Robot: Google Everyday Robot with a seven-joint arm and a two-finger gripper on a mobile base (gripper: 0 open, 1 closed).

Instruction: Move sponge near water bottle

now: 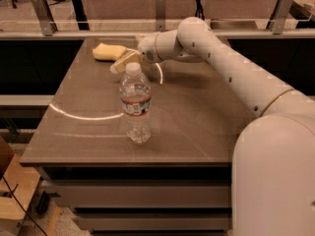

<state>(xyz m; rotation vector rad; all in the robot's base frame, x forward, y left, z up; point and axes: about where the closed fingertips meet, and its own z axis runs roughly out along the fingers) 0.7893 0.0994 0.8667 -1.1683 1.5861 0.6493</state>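
Observation:
The pale yellow sponge [109, 51] lies flat at the far left of the brown table [197, 112]. The clear water bottle [135, 103] with a white cap and reddish label stands upright nearer the table's front, left of centre. My gripper [123, 61] with tan fingers reaches in from the right and sits just right of and slightly nearer than the sponge, beyond the bottle's cap. It holds nothing that I can see.
A railing with metal posts [160, 6] runs behind the table's far edge. My white arm [231, 68] crosses the right half of the table. A cardboard box [12, 191] stands on the floor at the lower left.

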